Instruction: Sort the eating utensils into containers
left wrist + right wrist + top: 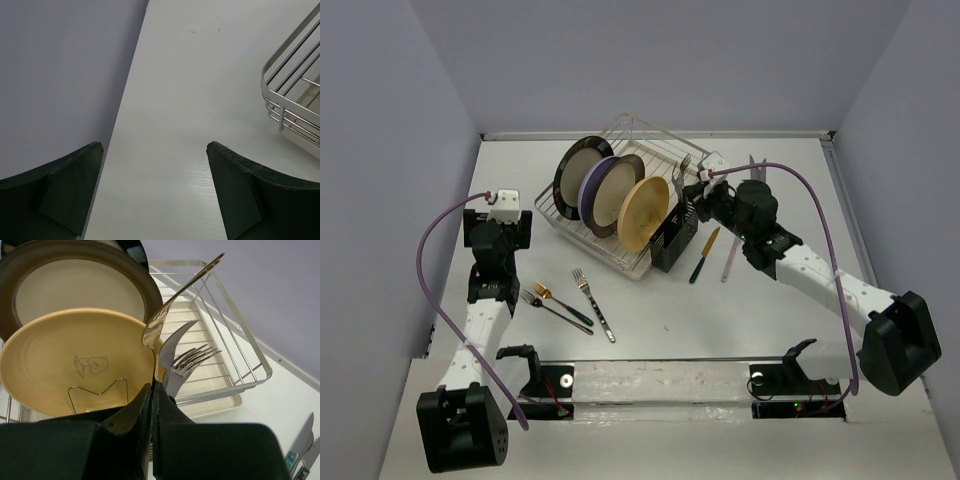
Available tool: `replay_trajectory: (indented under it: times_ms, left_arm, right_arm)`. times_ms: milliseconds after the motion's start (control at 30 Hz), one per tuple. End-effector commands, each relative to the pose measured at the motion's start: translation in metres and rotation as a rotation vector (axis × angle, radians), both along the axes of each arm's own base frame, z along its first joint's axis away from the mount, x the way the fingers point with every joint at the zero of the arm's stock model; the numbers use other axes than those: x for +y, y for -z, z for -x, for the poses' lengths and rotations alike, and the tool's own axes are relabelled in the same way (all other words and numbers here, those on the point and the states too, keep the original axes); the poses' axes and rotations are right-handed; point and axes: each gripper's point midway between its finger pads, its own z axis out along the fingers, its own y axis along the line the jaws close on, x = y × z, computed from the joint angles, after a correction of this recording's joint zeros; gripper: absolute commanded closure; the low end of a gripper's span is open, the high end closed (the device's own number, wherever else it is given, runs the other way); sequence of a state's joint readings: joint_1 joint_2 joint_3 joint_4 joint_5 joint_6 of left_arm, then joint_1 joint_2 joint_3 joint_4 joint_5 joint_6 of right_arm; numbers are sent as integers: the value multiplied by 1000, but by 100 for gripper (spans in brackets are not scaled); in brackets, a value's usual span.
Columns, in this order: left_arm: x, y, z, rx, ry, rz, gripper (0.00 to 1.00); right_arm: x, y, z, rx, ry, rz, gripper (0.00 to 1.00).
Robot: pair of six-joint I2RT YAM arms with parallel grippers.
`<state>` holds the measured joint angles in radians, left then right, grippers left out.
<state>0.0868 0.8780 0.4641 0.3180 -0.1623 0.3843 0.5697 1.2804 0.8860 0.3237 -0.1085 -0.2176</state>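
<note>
White table (pixel 650 320); right fingers (pixel 131 419) pinch gold utensil (pixel 185 295), tip slanting upward.

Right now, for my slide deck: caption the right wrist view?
Right tool shut on a gold-toned utensil beside silver forks, yellow plate racked behind.

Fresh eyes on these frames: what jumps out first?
The four upright plates in the wire rack at mid-table dominate. Just beside them, the right gripper is pinched on a gold-toned utensil at the black holder. Three loose forks lie on the table near the left arm, whose left gripper hangs open, holding nothing.
</note>
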Motion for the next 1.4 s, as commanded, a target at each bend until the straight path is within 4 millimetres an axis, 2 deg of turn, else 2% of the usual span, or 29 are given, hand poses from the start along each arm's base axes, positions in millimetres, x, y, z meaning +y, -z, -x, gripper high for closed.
replay_trajectory:
  times_ms: [0, 133, 233, 267, 367, 400, 433, 467, 567, 733, 767, 800, 833, 867, 900, 933, 967, 1067, 1133, 1167, 1233, 1267, 1300, 1367]
  left_arm:
    - [2, -10, -3, -51, -6, -12, 1]
    - [3, -10, -1, -53, -8, -14, 1]
    - [3, -8, -1, -49, -6, -16, 1]
    - [2, -7, -1, -49, -5, -16, 1]
    - [3, -7, 0, -49, -8, -18, 1]
    - [3, -6, 0, -49, -9, -18, 1]
    - [3, -7, 0, -50, -9, -20, 1]
    - [3, -7, 0, -51, -9, -20, 1]
    - [3, -7, 1, -50, -7, -20, 1]
    - [3, -5, 1, -48, -5, -22, 1]
    - [2, -5, 1, -53, -4, -21, 1]
    - [1, -2, 0, -50, 3, -19, 1]
    - [0, -1, -1, -48, 8, -18, 1]
    - [0, 0, -1, -47, 8, -16, 1]
    - [0, 3, -3, -42, 9, -14, 1]
    - [0, 1, -5, -52, 9, -9, 1]
    - [0, 1, -5, -55, 6, -7, 1]
    - [1, -2, -8, -74, -2, 5, 1]
    - [1, 1, -7, -70, -4, 10, 1]
    - [0, 2, -7, -72, -3, 12, 1]
    - [0, 7, -6, -62, -2, 11, 1]
    - [1, 8, -5, -62, -5, 9, 1]
    - [2, 7, -5, -64, -8, 5, 1]
    - [3, 8, -5, -62, -18, 2, 1]
  right_arm:
    - [2, 11, -8, 15, 18, 20, 100]
    - [5, 22, -14, 35, 23, 32, 100]
    - [8, 37, -19, 68, 28, 47, 98]
    - [6, 39, -20, 74, 41, 45, 90]
    - [4, 46, -21, 92, 59, 49, 75]
    - [2, 46, -21, 95, 70, 45, 61]
    - [-1, 47, -20, 99, 81, 44, 56]
    - [-2, 43, -19, 93, 86, 38, 48]
    - [-6, 34, -18, 86, 102, 26, 37]
    - [-21, -3, -19, 50, 179, -6, 29]
    - [-32, -14, -25, 62, 231, -23, 28]
    - [-46, -16, -34, 80, 279, -27, 28]
    - [-59, -9, -38, 142, 334, -23, 28]
    - [-72, -27, -46, 143, 377, -53, 27]
    - [-85, -29, -53, 165, 415, -71, 27]
    - [-100, -22, -60, 215, 450, -76, 27]
    - [-130, -22, -70, 274, 493, -152, 27]
    - [-171, -1, -86, 362, 570, -183, 27]
    - [-190, 6, -96, 382, 640, -154, 26]
    - [-202, 32, -102, 449, 677, -121, 24]
    - [-208, 53, -110, 526, 667, -127, 24]
    - [-203, 56, -114, 569, 625, -143, 16]
    - [-203, 82, -120, 628, 632, -118, 7]
    - [-208, 101, -126, 669, 657, -79, 6]
